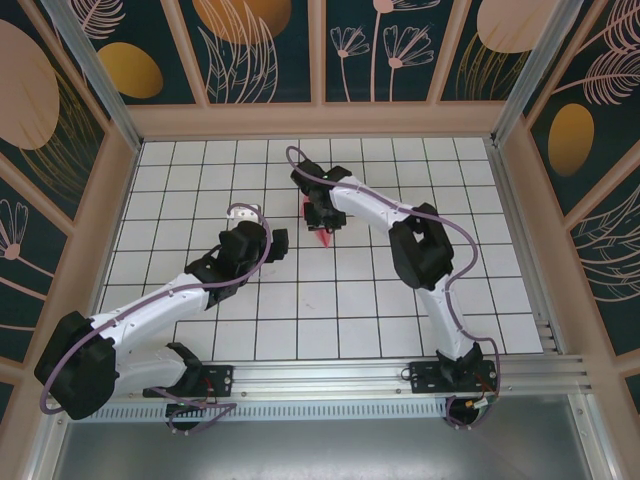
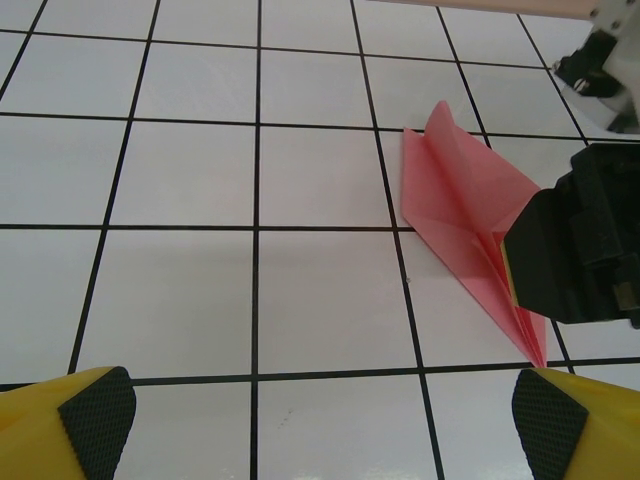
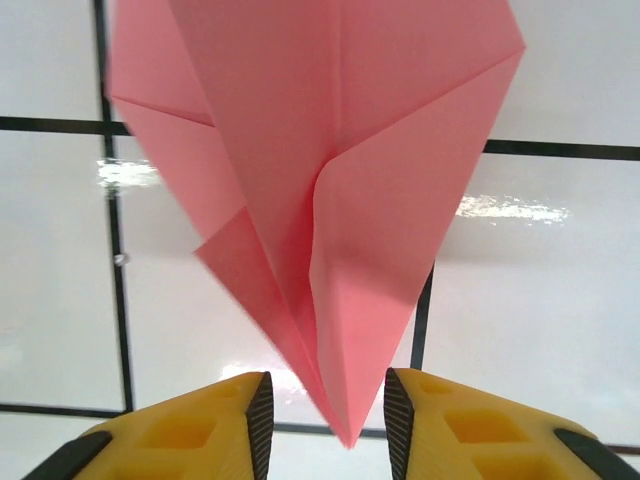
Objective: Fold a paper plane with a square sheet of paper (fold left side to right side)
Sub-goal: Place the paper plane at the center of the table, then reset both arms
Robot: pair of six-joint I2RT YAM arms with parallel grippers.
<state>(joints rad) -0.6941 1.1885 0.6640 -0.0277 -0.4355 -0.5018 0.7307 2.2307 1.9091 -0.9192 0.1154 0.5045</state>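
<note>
The right gripper [image 3: 322, 400], arm stretched forward, has its jaws slightly apart astride the paper plane [image 3: 330, 150]'s nose; the left gripper [image 2: 320, 420] hangs wide open nearby above the counter [image 2: 180, 170].

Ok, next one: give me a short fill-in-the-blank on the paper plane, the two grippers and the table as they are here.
1. The paper plane lying on the table is ___ in colour.
2. Its pointed tip sits between the fingers of the right gripper, which are ___ in colour.
3. The left gripper holds nothing, and its jaws are wide ___.
4. The table's white tiles are separated by ___ lines.

Missing words: pink; yellow; open; black.
</note>
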